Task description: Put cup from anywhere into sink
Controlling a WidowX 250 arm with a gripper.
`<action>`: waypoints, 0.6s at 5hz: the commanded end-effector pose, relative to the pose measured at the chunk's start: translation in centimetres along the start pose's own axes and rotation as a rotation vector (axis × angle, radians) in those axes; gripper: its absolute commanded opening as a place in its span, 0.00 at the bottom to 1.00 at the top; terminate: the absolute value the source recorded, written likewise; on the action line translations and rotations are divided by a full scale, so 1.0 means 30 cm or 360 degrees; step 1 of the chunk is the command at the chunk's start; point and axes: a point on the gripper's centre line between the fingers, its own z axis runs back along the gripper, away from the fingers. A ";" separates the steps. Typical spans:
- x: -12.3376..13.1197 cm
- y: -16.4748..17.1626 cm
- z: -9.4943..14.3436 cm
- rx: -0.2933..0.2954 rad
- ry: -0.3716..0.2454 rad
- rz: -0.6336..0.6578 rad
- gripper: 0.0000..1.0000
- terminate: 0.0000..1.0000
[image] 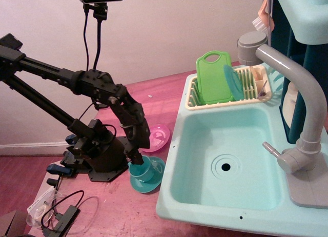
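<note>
Now gripper [137, 160] at cup [142, 170].

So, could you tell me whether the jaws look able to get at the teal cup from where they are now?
Probably yes: the gripper sits right at the cup's rim, nothing stands between them, and the cup is upright on its saucer.

Plain off-white wall [169, 26] behind, white baseboard [31, 144] at the left, reddish wood table [118, 211] under soft light.
</note>
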 end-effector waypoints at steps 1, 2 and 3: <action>0.016 -0.001 -0.044 -0.0030 0.0002 -0.0029 1.00 0.00; 0.035 -0.013 -0.060 -0.0039 0.0016 -0.0047 1.00 0.00; 0.054 -0.023 -0.039 0.0008 -0.0005 -0.0060 0.00 0.00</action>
